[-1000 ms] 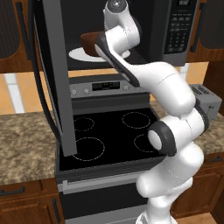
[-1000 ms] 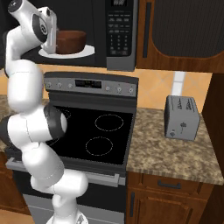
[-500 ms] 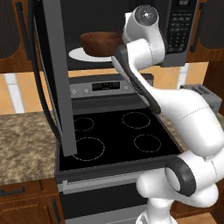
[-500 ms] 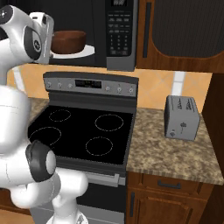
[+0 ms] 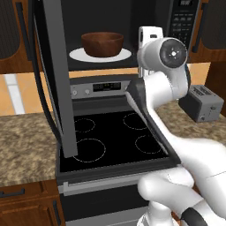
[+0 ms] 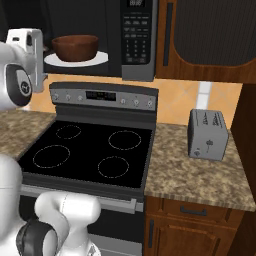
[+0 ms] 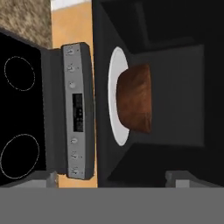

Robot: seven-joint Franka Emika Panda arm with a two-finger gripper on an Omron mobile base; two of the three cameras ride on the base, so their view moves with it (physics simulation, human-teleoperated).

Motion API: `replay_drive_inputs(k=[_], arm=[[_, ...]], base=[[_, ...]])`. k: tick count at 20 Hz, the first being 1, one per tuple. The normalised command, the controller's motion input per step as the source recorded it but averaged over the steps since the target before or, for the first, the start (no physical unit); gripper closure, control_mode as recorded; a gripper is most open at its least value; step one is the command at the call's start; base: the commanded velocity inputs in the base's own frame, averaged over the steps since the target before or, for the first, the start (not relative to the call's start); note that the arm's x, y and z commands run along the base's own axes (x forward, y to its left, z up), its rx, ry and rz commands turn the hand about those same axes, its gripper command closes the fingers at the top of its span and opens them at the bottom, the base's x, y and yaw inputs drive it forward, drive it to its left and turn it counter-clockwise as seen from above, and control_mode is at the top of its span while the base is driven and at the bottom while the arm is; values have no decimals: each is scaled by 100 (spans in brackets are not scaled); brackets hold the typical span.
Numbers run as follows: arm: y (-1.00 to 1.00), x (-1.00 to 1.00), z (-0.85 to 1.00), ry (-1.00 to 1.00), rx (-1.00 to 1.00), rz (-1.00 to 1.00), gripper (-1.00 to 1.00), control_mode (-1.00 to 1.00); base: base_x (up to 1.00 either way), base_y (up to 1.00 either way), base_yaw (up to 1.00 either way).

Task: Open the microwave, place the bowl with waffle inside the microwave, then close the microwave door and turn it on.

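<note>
A: Reddish-brown bowl with waffle sits on the white turntable plate inside the microwave; the waffle itself is hidden by the rim.

B: And the microwave door?

A: Swung wide open to the left, hanging out over the black stove.

B: Where is the end effector?

A: Just outside the cavity, facing the bowl, fingers spread and released, grasping nothing. A grey toaster stands on the granite surface to the right.
</note>
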Motion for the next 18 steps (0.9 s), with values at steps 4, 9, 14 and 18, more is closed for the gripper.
replay_drive_inputs(k=[4,9,14,18], arm=[[-4,-100,0,-18,0,2,-100,-100],[-1,-100,0,-17,0,3,100,-100],[0,-100,1,-7,0,1,100,-100],[2,-100,10,1,0,-2,100,-100]], base=[[0,0,0],[0,0,0],[0,0,0],[0,0,0]])
